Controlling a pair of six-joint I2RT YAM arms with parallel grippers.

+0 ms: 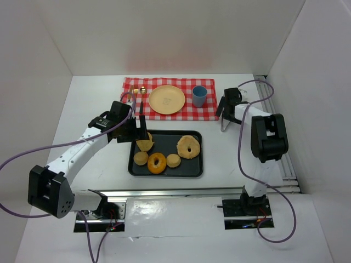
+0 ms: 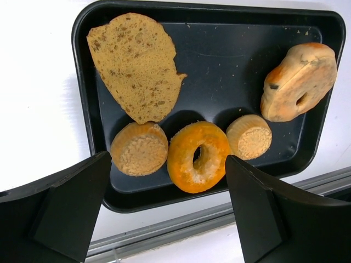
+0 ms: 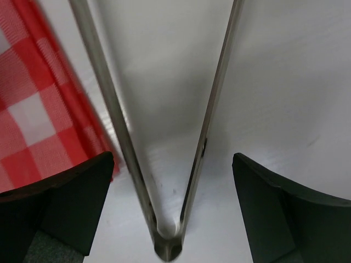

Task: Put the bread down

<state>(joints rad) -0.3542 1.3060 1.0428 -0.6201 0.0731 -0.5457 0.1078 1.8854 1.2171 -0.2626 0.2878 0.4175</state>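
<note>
A brown slice of bread lies in the far left corner of the black tray, and also shows in the top view. My left gripper is open and empty, hovering above the tray's left side. A yellow plate sits on the red checked cloth. My right gripper is open and straddles the hinge end of metal tongs lying on the table, its fingers apart from them. In the top view it sits just right of the cloth.
The tray also holds an orange doughnut, two round muffins and a bagel. A blue cup and a small brass object stand on the cloth. White walls enclose the table.
</note>
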